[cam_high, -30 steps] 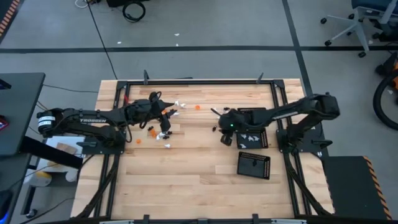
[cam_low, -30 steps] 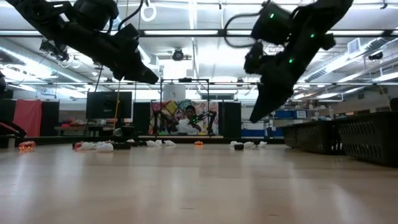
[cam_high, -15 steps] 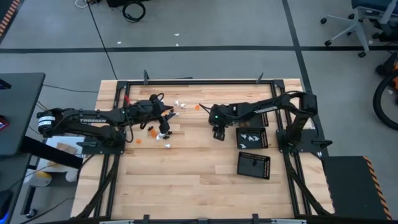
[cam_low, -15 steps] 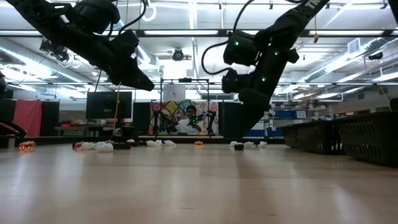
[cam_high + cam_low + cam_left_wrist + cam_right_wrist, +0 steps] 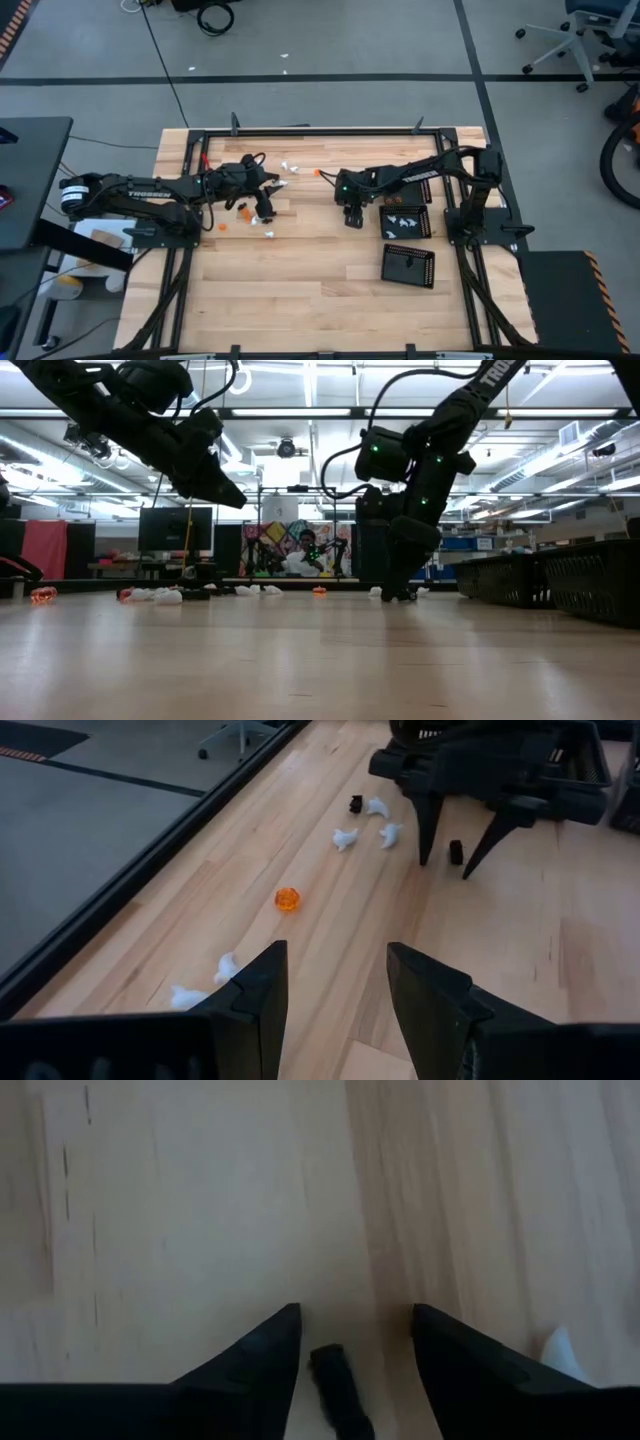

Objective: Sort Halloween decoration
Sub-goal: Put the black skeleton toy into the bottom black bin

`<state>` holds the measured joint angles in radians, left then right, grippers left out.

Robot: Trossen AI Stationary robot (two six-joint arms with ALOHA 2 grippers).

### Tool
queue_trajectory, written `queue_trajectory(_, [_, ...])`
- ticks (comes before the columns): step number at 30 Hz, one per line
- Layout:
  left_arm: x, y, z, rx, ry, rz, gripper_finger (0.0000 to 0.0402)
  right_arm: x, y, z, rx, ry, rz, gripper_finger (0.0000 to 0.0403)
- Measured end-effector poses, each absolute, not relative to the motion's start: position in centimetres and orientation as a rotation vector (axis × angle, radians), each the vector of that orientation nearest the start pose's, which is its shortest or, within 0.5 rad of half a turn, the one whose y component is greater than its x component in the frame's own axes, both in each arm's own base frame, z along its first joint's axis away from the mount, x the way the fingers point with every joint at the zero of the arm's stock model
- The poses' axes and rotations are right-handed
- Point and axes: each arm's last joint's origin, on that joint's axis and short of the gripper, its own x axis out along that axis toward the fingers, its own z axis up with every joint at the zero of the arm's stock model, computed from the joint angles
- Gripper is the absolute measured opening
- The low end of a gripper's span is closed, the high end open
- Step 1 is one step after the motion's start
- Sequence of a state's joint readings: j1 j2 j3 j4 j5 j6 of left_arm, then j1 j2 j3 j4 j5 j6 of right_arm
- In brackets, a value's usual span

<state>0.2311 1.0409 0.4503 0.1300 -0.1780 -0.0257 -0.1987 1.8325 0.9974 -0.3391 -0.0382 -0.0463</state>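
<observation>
The Halloween decoration is tiny white, orange and black pieces lying on the wooden table: an orange one (image 5: 287, 899), white ones (image 5: 345, 839) and a black one (image 5: 455, 851). More (image 5: 243, 213) lie near the left arm. My right gripper (image 5: 350, 218) points down at the table, open. Its fingers stand on either side of the black piece (image 5: 338, 1388), a gap showing on each side. My left gripper (image 5: 337, 990) hangs open above the table (image 5: 232, 493), over the scattered pieces on the left.
Three black perforated trays sit at the table's right: one near the front (image 5: 407, 265), one holding white pieces (image 5: 405, 222), one under the right arm (image 5: 408, 187). A black frame (image 5: 320, 131) borders the table. Bare wood lies toward the near edge (image 5: 300, 290).
My right gripper has swung from beside the trays toward the table's left and come down until its fingertips reach the tabletop around the black piece. My left arm has stayed almost still.
</observation>
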Motion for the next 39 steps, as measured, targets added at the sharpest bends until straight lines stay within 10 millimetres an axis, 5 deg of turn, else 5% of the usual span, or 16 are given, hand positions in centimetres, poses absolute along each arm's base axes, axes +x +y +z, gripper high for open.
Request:
queue_trajectory(17, [20.3,5.3,20.2,-0.036,0.46,0.408,0.0157,31.5,-6.0,13.6,0.091,1.26,-0.106,0.013])
queue_trajectory(26, [20.3,5.3,20.2,-0.035,0.46,0.408,0.0157,31.8,-5.6,13.8,0.081,1.241,-0.091,0.004])
queue_trajectory(39, [20.6,5.4,20.8,0.029,0.398,0.399,0.0157,34.3,0.0,18.8,0.124,1.286,0.152,0.0043])
